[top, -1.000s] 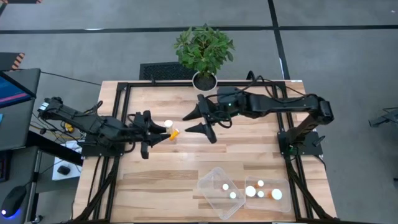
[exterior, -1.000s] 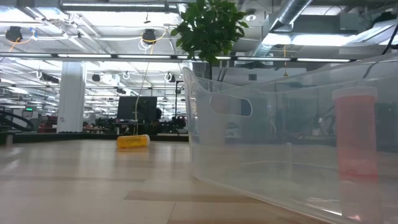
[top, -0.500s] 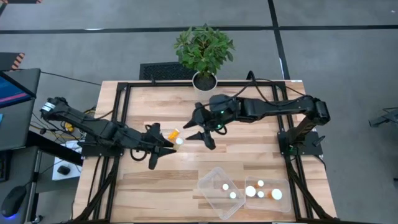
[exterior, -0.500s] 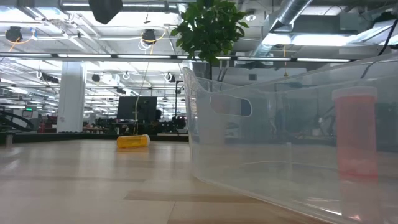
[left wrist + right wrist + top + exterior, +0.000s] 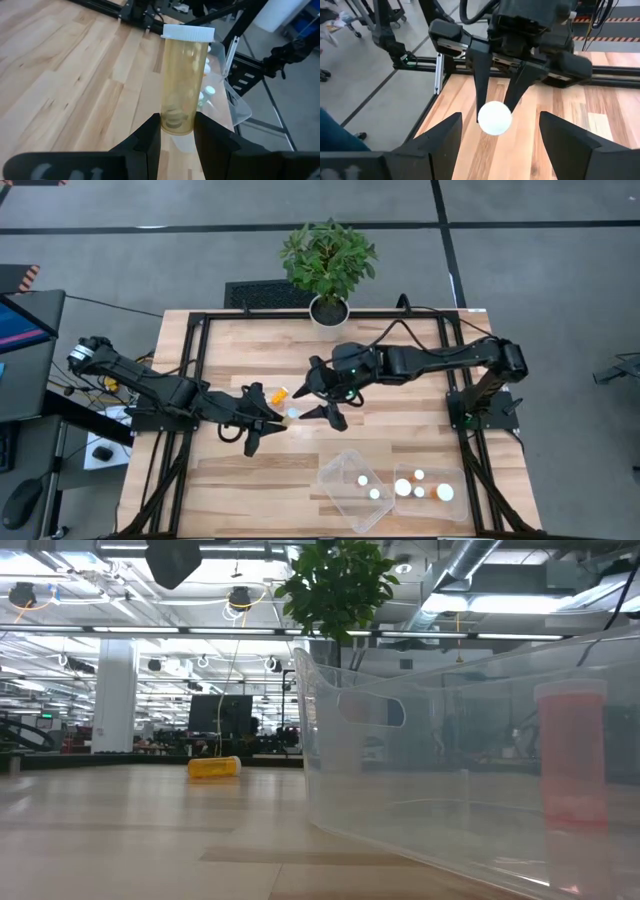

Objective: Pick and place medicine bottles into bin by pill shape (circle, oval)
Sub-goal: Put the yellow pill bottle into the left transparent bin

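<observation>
Pinching a yellowish white-capped bottle (image 5: 182,80) in my left end effector (image 5: 268,423) above mid-counter (image 5: 400,440); my right end effector (image 5: 325,394) gapes beside it. The low view shows an orange bottle (image 5: 570,755) inside a bin (image 5: 450,760).

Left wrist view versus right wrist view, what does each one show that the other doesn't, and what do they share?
Only the left wrist view shows the yellowish bottle side on: see-through body, something resting at its bottom, and the clear bins beyond with white caps inside.

Only the right wrist view shows the left claw from the front and the right claw with its fingers wide apart, facing that bottle's white cap.

Both show the same bottle pinched between the left claw's fingers above the wooden table.
</observation>
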`<state>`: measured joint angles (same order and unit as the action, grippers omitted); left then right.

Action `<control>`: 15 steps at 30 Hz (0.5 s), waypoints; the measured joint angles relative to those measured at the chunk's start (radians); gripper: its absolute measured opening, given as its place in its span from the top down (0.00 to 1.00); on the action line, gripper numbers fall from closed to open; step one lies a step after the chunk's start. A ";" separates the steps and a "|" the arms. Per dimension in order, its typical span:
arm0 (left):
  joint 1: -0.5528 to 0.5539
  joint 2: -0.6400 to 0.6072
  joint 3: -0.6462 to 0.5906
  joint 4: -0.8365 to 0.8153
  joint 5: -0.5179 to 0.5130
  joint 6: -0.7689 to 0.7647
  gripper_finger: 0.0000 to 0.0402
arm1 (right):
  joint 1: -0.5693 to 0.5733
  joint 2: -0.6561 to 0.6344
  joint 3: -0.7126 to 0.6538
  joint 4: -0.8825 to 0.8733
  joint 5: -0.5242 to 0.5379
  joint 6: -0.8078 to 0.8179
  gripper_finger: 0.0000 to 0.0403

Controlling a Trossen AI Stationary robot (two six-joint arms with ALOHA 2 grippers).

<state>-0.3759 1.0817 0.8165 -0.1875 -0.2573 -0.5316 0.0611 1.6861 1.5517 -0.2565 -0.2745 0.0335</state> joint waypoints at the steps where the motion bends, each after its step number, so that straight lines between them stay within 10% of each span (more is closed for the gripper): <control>1: 0.000 0.000 0.000 0.001 0.000 0.000 0.77 | 0.002 0.007 0.001 0.008 0.000 0.000 0.32; 15: 0.000 0.000 0.000 0.003 0.009 -0.012 0.77 | 0.016 0.038 0.000 0.010 -0.011 0.022 0.32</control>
<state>-0.3759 1.0817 0.8165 -0.1841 -0.2481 -0.5434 0.0768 1.7241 1.5518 -0.2461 -0.2858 0.0551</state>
